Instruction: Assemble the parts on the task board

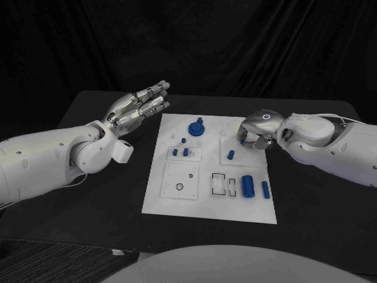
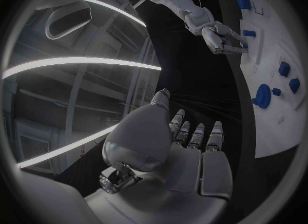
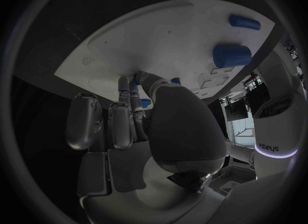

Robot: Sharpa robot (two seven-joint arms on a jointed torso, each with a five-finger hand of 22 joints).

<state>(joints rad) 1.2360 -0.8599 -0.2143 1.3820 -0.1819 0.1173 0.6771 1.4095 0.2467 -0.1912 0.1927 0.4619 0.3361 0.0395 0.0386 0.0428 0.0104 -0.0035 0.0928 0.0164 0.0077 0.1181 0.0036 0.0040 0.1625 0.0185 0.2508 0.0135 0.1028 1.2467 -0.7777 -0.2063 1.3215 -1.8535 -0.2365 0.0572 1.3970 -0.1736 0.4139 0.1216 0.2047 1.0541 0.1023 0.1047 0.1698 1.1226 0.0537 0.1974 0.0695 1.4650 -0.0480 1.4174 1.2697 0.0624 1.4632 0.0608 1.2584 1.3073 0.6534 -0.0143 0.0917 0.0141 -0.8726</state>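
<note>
Black counter w/ task board; left hand raised, fingers straight, empty; right hand pinches a small blue part at board's far edge.

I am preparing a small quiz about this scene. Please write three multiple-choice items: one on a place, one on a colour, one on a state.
1. Where is the right hand?
A. over the far right part of the board
B. off the table
C. over the board's near left corner

2. What colour are the parts, such as the large cylinder?
A. red
B. blue
C. yellow

3. How is the left hand?
A. gripping a part
B. pressed flat on the board
C. raised beside the board, fingers straight, holding nothing

Answers: 1 A, the head view shows the right hand there, fingers down at the board. 2 B, every part looks blue on white. 3 C, the left hand's palm is bare in its wrist view.
</note>
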